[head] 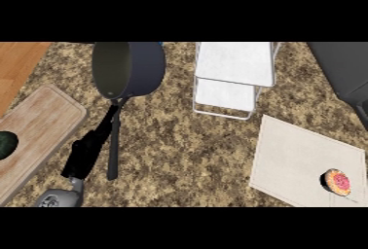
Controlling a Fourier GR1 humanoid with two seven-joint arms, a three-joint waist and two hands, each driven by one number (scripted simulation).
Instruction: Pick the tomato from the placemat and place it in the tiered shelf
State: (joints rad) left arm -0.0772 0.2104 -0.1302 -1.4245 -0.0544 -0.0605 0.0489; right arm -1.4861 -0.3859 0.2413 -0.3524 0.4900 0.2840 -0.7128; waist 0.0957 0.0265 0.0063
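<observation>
Speckled brown granite counter (179, 146) fills my view, so I start there and work down in size. At its left edge lies a pale wooden cutting board (39, 129) with a dark green rounded thing (6, 144) half out of view on it. Above centre sits a dark grey round frying pan (128, 68), its black handle running down toward me. The white wire tiered shelf (233, 78) stands at top centre, and the beige rectangular placemat (302, 163) lies below and to its right, close to it. My left hand (87, 153) shows beside the pan handle, black fingers straight and apart, holding nothing. My right hand is out of view. The small pink-topped round pastry (338, 181) sits on the placemat's lower right part. For this reach I judge the right hand should bring the tomato over the shelf and set it down there.
</observation>
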